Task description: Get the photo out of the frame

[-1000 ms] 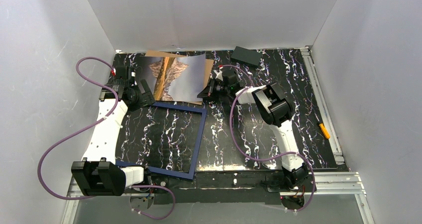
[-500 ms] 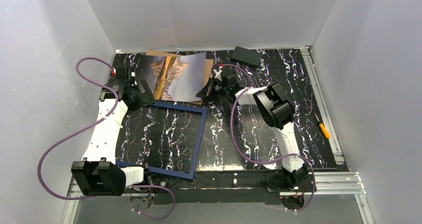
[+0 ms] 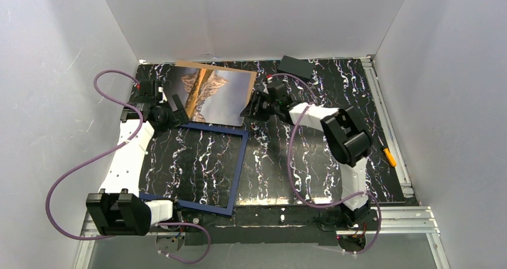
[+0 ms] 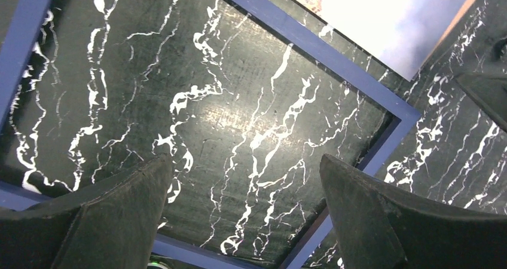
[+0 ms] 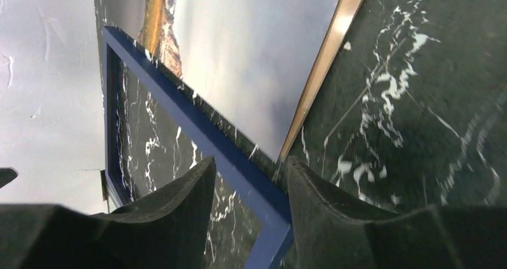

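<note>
Though already lying outside its border, resting only just beyond it at the far side of the black, white-veined tabletop [image 3: 263,173]. Noting the large rectangular print of a brown mountain mirrored on grey-blue sky [image 3: 215,95]: flat, face up, near edge running just beside the far bar of the thin navy-blue rectangular frame [image 3: 241,164]. Touching or barely apart, not telling which. Seeing marble pattern straight through the frame's middle, nothing inside.

Flanking the print on both sides. Left end effector [image 3: 170,110] hovering off the left edge, over the frame's far-left corner, fingers spread wide, gripping nothing. Right end effector [image 3: 251,109] sitting off the right edge by the near-right corner, fingers partly apart, nothing between them; looking through that gap at the frame's far-right corner and the print's brown board rim.

Judging the removal as good as done. Reading the print's longer side as running left to right between the arms, though unsure given the slanted view. Judging both arms about equally near; for any further separation, nudging toward the far wall from the right edge.
</note>
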Robot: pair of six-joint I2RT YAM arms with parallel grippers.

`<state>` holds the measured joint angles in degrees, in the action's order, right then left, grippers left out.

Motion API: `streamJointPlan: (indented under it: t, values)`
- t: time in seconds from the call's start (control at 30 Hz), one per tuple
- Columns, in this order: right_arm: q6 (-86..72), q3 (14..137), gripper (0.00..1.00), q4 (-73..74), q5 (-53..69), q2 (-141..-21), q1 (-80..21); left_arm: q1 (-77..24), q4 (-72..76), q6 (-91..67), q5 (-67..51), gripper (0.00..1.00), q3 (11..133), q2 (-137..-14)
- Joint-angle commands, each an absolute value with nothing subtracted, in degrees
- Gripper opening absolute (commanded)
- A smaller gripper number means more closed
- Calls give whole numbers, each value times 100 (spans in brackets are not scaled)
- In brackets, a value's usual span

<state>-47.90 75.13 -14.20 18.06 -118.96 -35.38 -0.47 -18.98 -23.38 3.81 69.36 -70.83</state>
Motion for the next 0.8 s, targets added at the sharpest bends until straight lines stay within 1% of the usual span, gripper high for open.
streamJointPlan:
  t: [0.0,0.1,0.2,0.43,0.53,0.57,0.63,0.67,0.77]
  values:
    - [-3934,7336,57,142,1179,-10836,-3529,-9,-1817,-2243,-279,94,6633,-6956]
    - [-3532,7053,58,1047,749,-10182,-3524,-35,-1471,-2263,-670,94,6410,-6911]
    - [-3271,6465,59,1556,345,-9219,-3525,-230,-1054,-2115,-1022,93,6213,-6796]
    - [-3066,5327,63,2985,-555,-6656,-3524,-1472,-231,-1405,-1012,93,5616,-6069]
    - [-3228,5007,65,3690,-778,-5397,-3530,-1710,-138,-1851,-1215,93,5358,-5464]
    - [-3344,4941,68,4028,-897,-4922,-3529,-1734,-137,-2082,-1292,92,5266,-5185]
    - [-3435,4853,76,4428,-1135,-3998,-3529,-1818,-89,-2389,-1372,92,5084,-4622]
    - [-3471,4844,78,4577,-1223,-3420,-3531,-1852,-91,-2455,-1373,92,5017,-4345]
    - [-3536,5055,81,5108,-1473,-2552,-3525,-1868,-326,-2454,-1280,93,5089,-3628]
